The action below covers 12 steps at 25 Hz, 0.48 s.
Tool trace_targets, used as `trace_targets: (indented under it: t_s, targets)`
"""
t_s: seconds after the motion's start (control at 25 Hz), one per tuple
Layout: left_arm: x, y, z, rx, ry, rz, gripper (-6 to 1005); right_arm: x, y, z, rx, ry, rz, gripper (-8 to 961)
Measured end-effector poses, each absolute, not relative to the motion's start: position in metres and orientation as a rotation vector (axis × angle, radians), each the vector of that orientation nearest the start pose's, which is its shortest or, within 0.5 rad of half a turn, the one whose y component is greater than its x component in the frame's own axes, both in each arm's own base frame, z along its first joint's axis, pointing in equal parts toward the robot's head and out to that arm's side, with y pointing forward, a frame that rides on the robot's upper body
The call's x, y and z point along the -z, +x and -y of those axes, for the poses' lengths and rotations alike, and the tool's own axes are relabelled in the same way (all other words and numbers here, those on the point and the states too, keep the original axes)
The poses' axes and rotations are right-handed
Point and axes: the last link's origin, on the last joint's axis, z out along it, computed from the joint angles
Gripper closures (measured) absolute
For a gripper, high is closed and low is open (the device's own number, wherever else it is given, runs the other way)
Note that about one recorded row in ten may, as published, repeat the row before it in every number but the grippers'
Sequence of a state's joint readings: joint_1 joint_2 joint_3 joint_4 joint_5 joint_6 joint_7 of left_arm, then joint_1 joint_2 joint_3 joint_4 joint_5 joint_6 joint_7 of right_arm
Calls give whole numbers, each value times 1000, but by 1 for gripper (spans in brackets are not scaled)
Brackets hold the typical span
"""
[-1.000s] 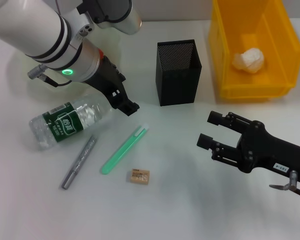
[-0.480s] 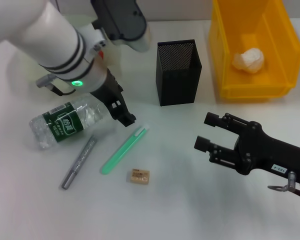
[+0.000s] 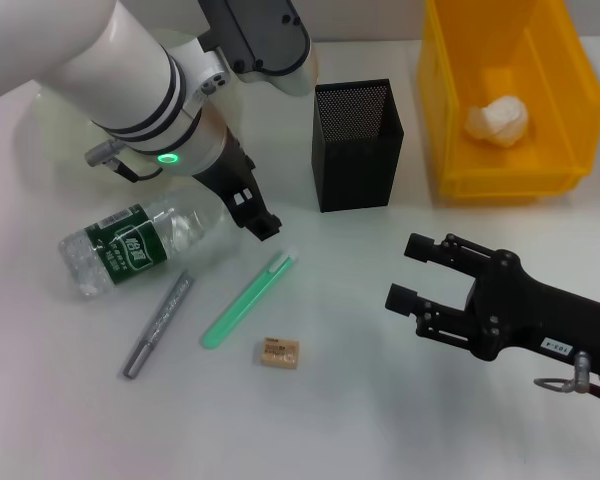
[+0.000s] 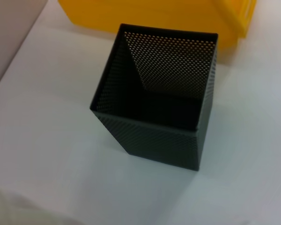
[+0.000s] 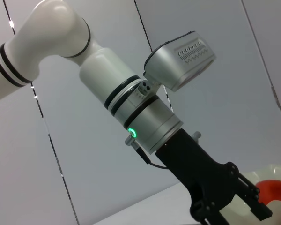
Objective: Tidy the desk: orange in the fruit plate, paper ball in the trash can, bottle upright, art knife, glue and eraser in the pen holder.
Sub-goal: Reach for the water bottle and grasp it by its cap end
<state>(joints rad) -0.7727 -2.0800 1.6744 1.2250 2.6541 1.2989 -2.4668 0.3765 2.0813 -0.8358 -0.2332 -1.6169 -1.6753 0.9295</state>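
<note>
The bottle [image 3: 130,246] lies on its side at the left. My left gripper [image 3: 258,222] hovers just past its right end, empty; the right wrist view shows it open [image 5: 232,216]. The left wrist view looks into the empty black mesh pen holder [image 4: 154,98], which stands at centre back [image 3: 358,145]. The grey art knife [image 3: 158,323], green glue [image 3: 248,298] and tan eraser [image 3: 279,352] lie in front. The paper ball [image 3: 497,120] rests in the yellow trash can [image 3: 450,110]. The orange [image 5: 275,191] sits in the fruit plate [image 5: 271,170]. My right gripper [image 3: 412,273] is open at the lower right.
The fruit plate [image 3: 35,122] at the far left is mostly hidden behind my left arm in the head view. The trash can stands close to the right of the pen holder. White tabletop lies between the eraser and my right gripper.
My left arm has swung to the right, and its gripper has come down slightly beside the bottle. My right gripper has crept a little left and nearer. The objects have not moved.
</note>
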Motion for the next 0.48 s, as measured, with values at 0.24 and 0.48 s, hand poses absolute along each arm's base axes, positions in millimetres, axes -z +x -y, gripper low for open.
trace_targets:
  t_s: [0.24,0.48]
  targets:
    - [57,-137,-388,-637,-2627,314,203,49,282,-243,-1168,-2560,-616,215]
    - [58,-140,-393,-646,-2610,312,203,49,282,-242,-1167,-2559,-618,215]
